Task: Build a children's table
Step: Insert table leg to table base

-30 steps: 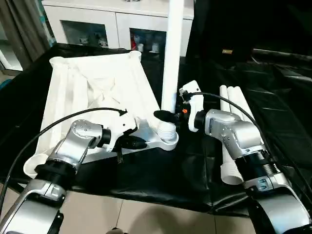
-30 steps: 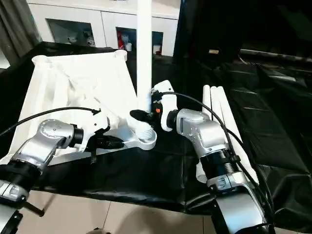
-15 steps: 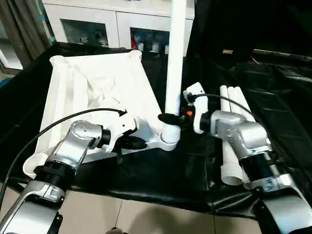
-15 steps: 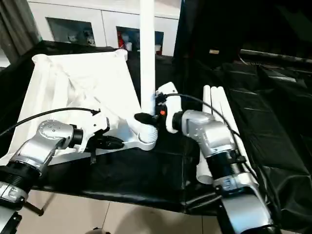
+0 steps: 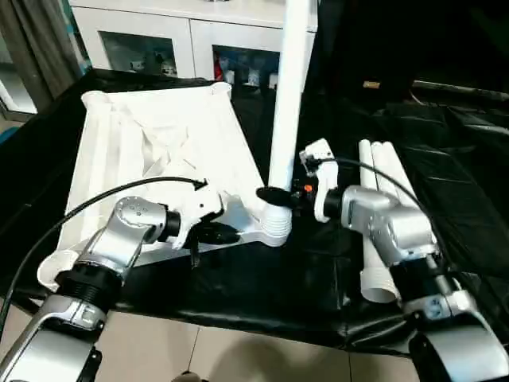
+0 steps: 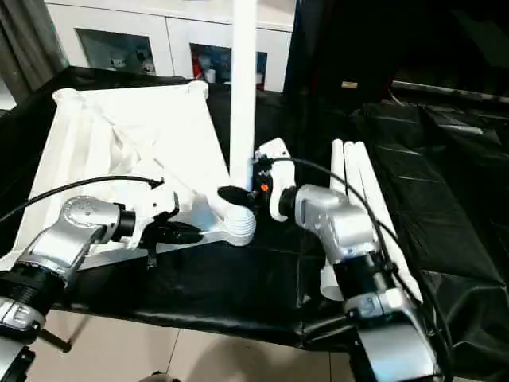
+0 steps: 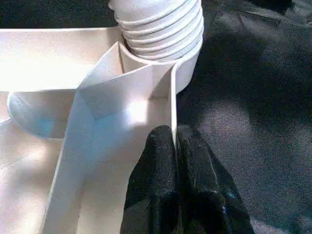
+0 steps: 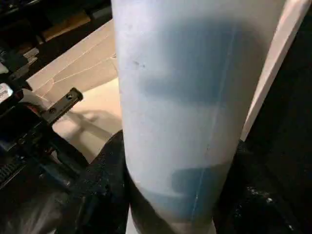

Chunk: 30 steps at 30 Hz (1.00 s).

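Observation:
The children's table top [image 5: 159, 143] lies upside down on the black cloth, ribs facing up. One white leg [image 5: 288, 95] stands upright in the near right corner socket [image 5: 273, 231], its threaded end [image 7: 158, 24] entering the socket. My right gripper [image 5: 274, 194] is shut on this leg just above the socket, with black fingers [image 8: 105, 165] on both sides of the tube [image 8: 195, 97]. Beside that corner, my left gripper [image 7: 175, 146] is shut on the thin rim wall [image 7: 173, 97] of the top; it also appears as the left gripper [image 5: 219, 233] on the top's near edge.
Three spare white legs [image 5: 380, 207] lie side by side on the black cloth partly under my right arm. A white glass-door cabinet [image 5: 175, 40] stands behind the table. The cloth's front edge [image 5: 238, 322] runs just below my forearms.
The upright leg's top has leaned slightly to the right and my right forearm has shifted with it. The left gripper has stayed on the rim.

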Motion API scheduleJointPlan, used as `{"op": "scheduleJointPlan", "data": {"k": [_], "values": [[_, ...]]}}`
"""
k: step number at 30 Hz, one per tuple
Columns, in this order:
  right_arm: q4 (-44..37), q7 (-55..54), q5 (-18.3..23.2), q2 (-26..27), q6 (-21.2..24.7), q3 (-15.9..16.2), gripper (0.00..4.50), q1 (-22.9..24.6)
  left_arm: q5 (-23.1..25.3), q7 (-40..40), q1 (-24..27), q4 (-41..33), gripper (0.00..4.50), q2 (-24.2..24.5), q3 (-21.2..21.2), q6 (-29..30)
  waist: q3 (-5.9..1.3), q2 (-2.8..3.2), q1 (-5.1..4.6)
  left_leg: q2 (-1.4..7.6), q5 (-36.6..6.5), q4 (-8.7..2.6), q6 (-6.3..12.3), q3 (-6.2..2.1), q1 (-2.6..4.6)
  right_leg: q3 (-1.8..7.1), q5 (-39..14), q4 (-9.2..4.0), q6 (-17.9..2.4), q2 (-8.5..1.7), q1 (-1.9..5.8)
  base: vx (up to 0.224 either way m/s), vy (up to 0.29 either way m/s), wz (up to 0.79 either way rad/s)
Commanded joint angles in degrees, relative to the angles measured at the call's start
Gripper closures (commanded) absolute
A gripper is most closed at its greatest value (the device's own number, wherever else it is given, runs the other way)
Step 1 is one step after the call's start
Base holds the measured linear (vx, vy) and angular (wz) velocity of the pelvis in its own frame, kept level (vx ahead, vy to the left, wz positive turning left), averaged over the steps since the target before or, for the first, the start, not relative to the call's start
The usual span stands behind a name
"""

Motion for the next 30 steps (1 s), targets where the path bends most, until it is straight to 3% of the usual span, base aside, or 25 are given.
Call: {"op": "scheduleJointPlan", "data": {"k": [1,3,4,6,7,8,9,11,12,16,17,19,22,26,29,30], "values": [[0.9,-0.7,0.0,0.5,-0.9,-1.0,2.63,1.3,1.1,-0.1,0.7,0.1,4.50,0.5,-0.9,0.2,-4.07,0.65,0.03,2.00,-6.8,-3.93,-1.16,-0.37,1.06,1.95,4.3,-3.70,-14.4,-4.16,2.39,0.000,0.000,0.00],[0.9,-1.2,0.4,1.1,-2.1,-2.3,2.63,2.6,1.0,0.3,0.7,0.2,4.50,0.3,-0.7,0.1,-4.03,0.53,0.02,2.02,-7.3,-3.99,-1.12,-0.35,1.06,1.97,3.9,-3.78,-14.3,-4.18,2.36,0.000,0.000,0.00],[0.9,-1.7,0.9,1.5,-2.8,-3.0,2.63,3.1,1.0,0.5,0.6,0.3,4.50,0.2,-0.6,-0.1,-4.02,0.97,0.05,2.01,-7.5,-4.00,-1.32,-0.44,1.09,1.96,3.6,-3.75,-14.4,-4.19,2.34,0.000,0.000,0.00],[0.9,-1.7,1.6,1.9,-3.6,-3.9,2.63,4.2,0.9,0.7,0.6,0.4,4.50,0.1,-0.5,-0.2,-4.01,0.75,0.04,2.07,-8.2,-4.06,-1.40,-0.40,1.15,1.97,3.4,-3.88,-14.4,-4.19,2.32,0.000,0.000,0.00],[1.4,-2.3,2.9,2.7,-4.1,-5.5,2.63,6.0,0.8,1.0,0.4,0.8,4.50,-0.1,-0.3,-0.2,-4.03,1.11,-0.06,2.00,-8.6,-4.09,-1.62,-0.43,1.16,1.96,3.2,-3.96,-14.4,-4.11,2.38,0.000,0.000,0.00],[1.4,-2.3,2.9,2.8,-4.1,-5.5,2.63,6.1,0.8,1.0,0.4,0.8,4.50,-0.1,-0.3,-0.3,-3.98,0.95,-0.03,2.01,-9.0,-4.10,-1.60,-0.43,1.12,2.00,2.9,-3.95,-14.5,-4.15,2.36,0.000,0.000,0.00],[1.6,-2.2,3.1,3.0,-4.8,-5.7,2.63,6.9,0.8,1.1,0.3,0.9,4.50,-0.2,-0.3,-0.3,-4.06,1.38,0.01,2.01,-9.2,-4.09,-1.88,-0.47,1.21,1.95,2.9,-4.02,-14.5,-4.11,2.31,0.000,0.000,0.00],[2.0,-2.3,3.0,3.5,-6.3,-6.1,2.63,8.6,0.7,1.2,0.3,1.1,4.50,-0.3,-0.3,-0.3,-4.03,1.33,0.00,2.03,-9.7,-4.13,-1.90,-0.50,1.19,1.92,2.9,-3.99,-14.5,-4.12,2.29,0.000,0.000,0.00],[2.4,-2.7,3.0,4.1,-7.5,-6.7,2.63,9.9,0.7,1.3,0.2,1.3,4.50,-0.5,-0.3,-0.3,-4.09,1.78,0.08,1.99,-9.8,-4.12,-1.93,-0.60,1.23,1.90,2.9,-3.94,-14.6,-4.13,2.35,0.000,0.000,0.00],[2.9,-3.6,2.5,4.9,-10.3,-7.5,2.63,11.5,0.7,1.4,-0.1,1.6,4.50,-0.6,-0.3,-0.5,-3.95,1.59,-0.07,1.98,-11.0,-4.23,-1.89,-0.54,1.19,1.96,1.4,-4.24,-14.6,-4.09,2.29,0.000,0.000,0.00],[3.1,-3.9,2.0,5.1,-11.9,-7.5,2.63,12.2,0.8,1.5,-0.3,1.8,4.50,-0.6,-0.3,-0.6,-3.88,2.27,-0.03,1.99,-12.0,-4.29,-2.22,-0.60,1.29,1.96,0.3,-4.38,-14.5,-4.13,2.09,0.000,0.000,0.00],[3.3,-4.3,1.2,5.2,-13.7,-7.1,2.63,12.9,0.9,1.6,-0.5,2.1,4.50,-0.6,-0.3,-0.8,-3.84,1.96,-0.08,2.03,-13.2,-4.45,-2.46,-0.68,1.31,1.95,-1.4,-4.53,-14.2,-4.13,2.15,0.000,0.000,0.00],[2.4,-5.5,-1.3,5.4,-17.7,-5.3,2.63,14.6,1.2,1.9,-1.1,2.8,4.50,-0.6,-0.4,-1.2,-3.73,2.10,-0.13,2.00,-14.0,-4.52,-2.60,-0.69,1.23,2.05,-3.3,-4.76,-13.7,-4.11,2.05,0.000,0.000,0.00],[1.2,-6.5,-3.0,5.4,-19.3,-4.1,2.63,15.4,1.4,2.0,-1.1,2.8,4.50,-0.5,-0.4,-1.4,-3.61,2.23,-0.15,2.04,-15.4,-4.80,-2.67,-0.81,1.35,2.14,-6.9,-5.10,-12.8,-4.11,1.87,0.000,0.000,0.00],[-0.4,-7.2,-4.1,5.4,-20.2,-3.2,2.63,16.0,1.7,2.1,-1.0,2.8,4.50,-0.2,-0.6,-1.7,-3.67,2.20,-0.11,2.08,-15.0,-4.87,-2.56,-0.83,1.28,2.22,-6.8,-5.15,-12.4,-4.18,1.88,0.000,0.000,0.00],[-1.3,-6.8,-5.0,5.1,-20.2,-1.5,2.63,16.0,2.3,2.3,-0.8,2.7,4.50,0.2,-0.9,-2.0,-3.66,1.90,-0.19,2.07,-15.0,-4.91,-2.46,-0.83,1.23,2.16,-6.8,-5.15,-12.3,-4.08,1.85,0.000,0.000,0.00]]}}
